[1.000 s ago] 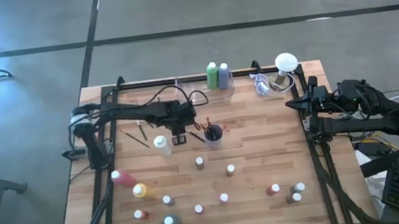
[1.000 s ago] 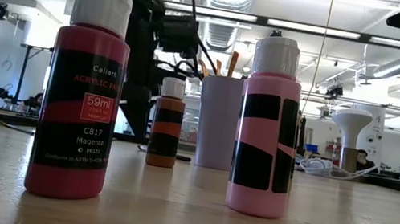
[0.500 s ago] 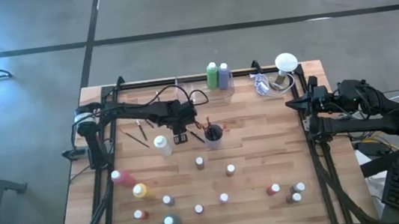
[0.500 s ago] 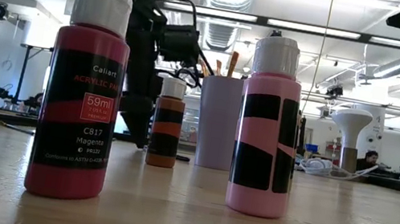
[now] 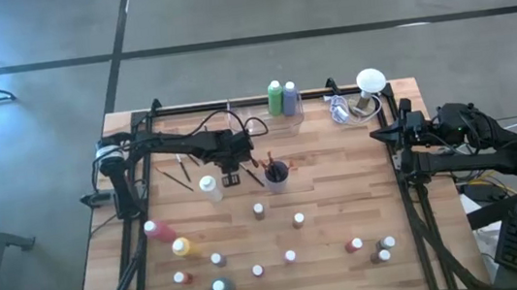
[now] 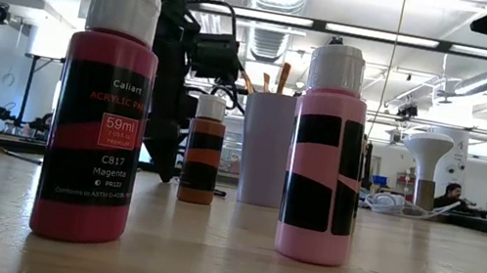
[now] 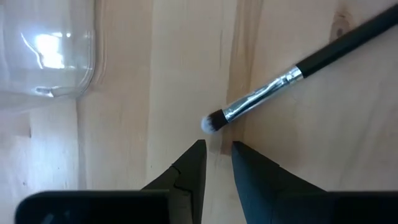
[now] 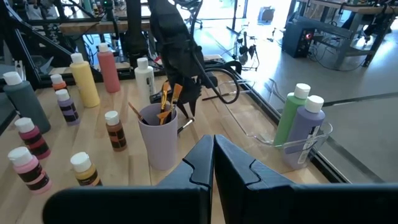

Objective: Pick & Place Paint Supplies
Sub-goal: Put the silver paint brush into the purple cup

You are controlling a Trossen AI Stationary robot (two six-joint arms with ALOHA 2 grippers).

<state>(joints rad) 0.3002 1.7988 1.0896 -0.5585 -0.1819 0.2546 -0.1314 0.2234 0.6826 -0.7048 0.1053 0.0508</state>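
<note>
A thin dark-handled paintbrush [image 7: 273, 87] lies flat on the wooden table, its silver ferrule and grey bristle tip [image 7: 212, 123] toward my left gripper [image 7: 217, 149]. That gripper points steeply down near the table's middle [image 5: 233, 175]. Its fingers stand narrowly open just short of the bristle tip, with nothing between them. Close by, toward the table's right, a lavender cup [image 5: 276, 173] holds other brushes. My right gripper [image 8: 213, 146] waits shut at the right edge [image 5: 380, 136]. Paint bottles stand over the near half of the table.
A white bottle [image 5: 209, 187] stands just left of my left gripper, and loose brushes [image 5: 181, 171] lie farther left. A green and a purple bottle [image 5: 282, 97] stand in a clear tray at the far edge. Small bottles [image 5: 290, 256] dot the near half; a white lamp [image 5: 369, 82] is far right.
</note>
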